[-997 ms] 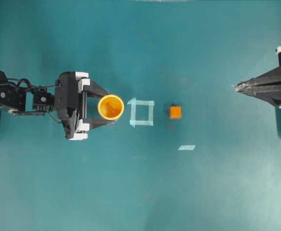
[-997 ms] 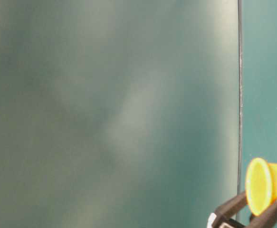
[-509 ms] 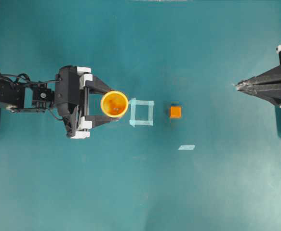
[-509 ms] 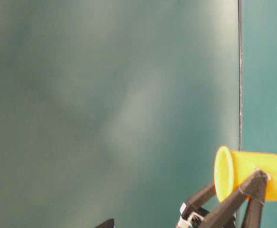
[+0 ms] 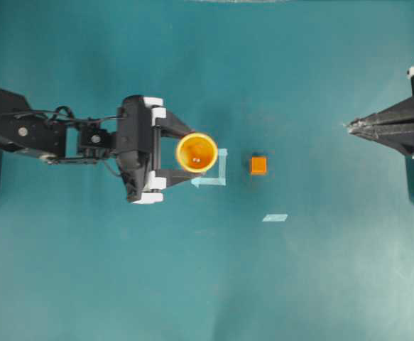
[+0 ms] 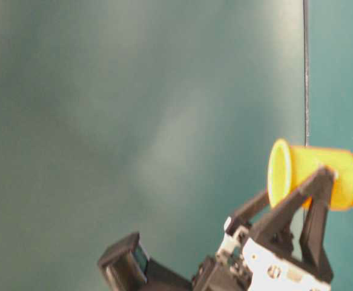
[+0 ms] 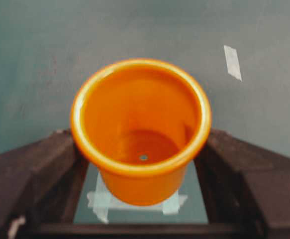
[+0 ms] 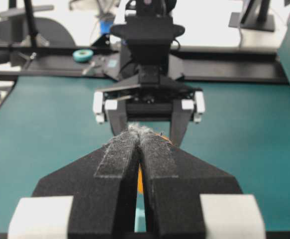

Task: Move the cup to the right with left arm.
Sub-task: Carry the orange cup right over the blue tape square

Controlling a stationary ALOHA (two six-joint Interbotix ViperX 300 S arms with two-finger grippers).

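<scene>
Since a second ago the cup [image 5: 197, 152] has travelled rightward, carried upright off the worktop [image 5: 207, 284] by the left end effector [image 5: 189, 152], whose fingers clamp its sides. It now hangs over the left edge of the pale blue tape square [image 5: 217, 170]. Just beyond sits the small orange cube [image 5: 258, 165], with a loose tape strip [image 5: 275, 217] nearby. Far right, the right end effector [image 5: 349, 128] rests with its pads pressed together.
</scene>
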